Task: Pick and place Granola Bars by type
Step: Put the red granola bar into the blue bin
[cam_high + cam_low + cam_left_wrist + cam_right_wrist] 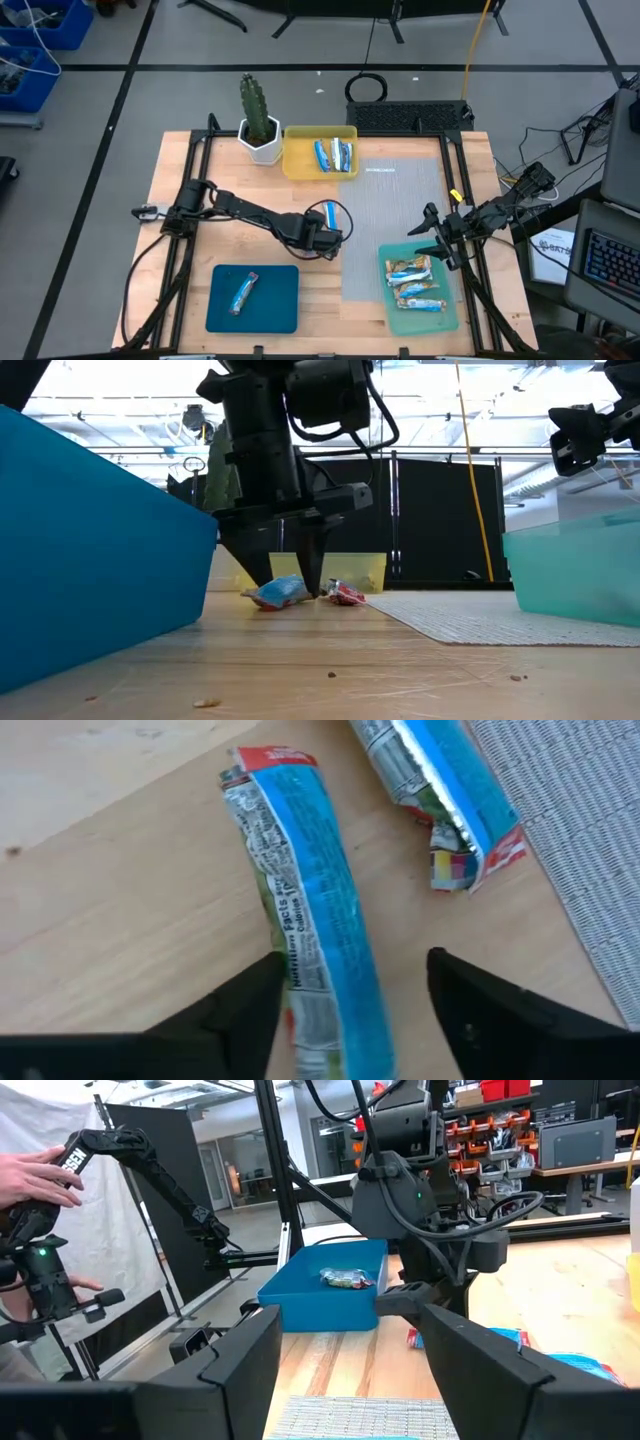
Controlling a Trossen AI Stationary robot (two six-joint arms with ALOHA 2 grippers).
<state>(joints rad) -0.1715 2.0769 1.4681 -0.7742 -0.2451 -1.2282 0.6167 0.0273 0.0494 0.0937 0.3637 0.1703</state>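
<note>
Granola bars [334, 155]: three in yellow tray [300, 162], one in dark teal tray [275, 305]; left pincer [330, 236] spread.

Wooden bench [190, 250]. Grey woven mat [390, 225] lies between the two sets of jaws, nearer the right ones. Yellow tray [295, 160] sits well beyond the left jaws at the far edge; potted cactus [257, 115] in a white pot just beside that tray. Dark blue tray [275, 300] is on the near side of the left jaws, apart from them. Light teal tray [440, 320] lies just below the right jaws. A person's hand [40, 1175] shows in the room beyond the bench, on a dark device.
</note>
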